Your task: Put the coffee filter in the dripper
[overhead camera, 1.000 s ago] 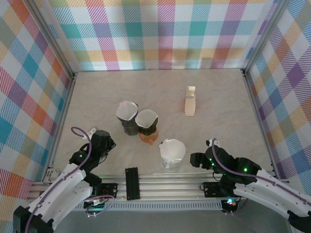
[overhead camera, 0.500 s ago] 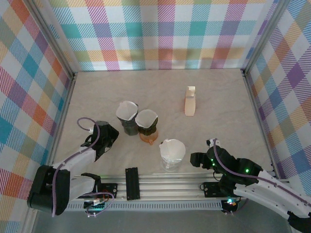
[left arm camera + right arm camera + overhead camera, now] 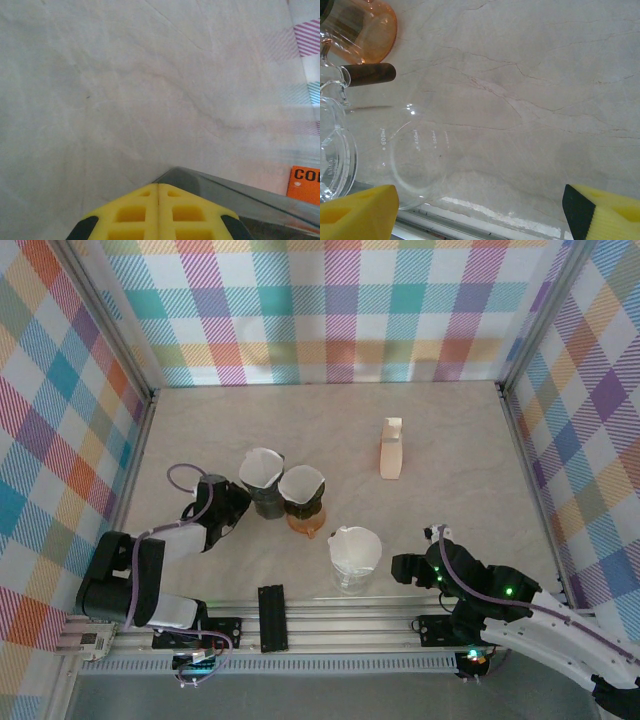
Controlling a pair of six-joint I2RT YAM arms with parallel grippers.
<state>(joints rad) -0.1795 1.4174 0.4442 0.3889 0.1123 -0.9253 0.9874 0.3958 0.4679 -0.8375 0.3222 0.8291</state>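
Three drippers stand mid-table, each with a white coffee filter in it: a dark dripper, an amber dripper and a clear dripper on a glass server. A tan filter pack stands upright at the back right. My left gripper is shut with nothing in it, low on the table just left of the dark dripper. In the left wrist view its yellow fingertips meet against a dark grey edge. My right gripper stands open and holds nothing, right of the glass server.
Checked walls close the table on three sides. A metal rail with a black block runs along the near edge. The clear dripper's brown handle is on the side toward the amber one. Bare tabletop lies at the right.
My left arm has reached forward and to the right, bringing its shut gripper up beside the dark dripper. The right arm and the drippers have not moved.
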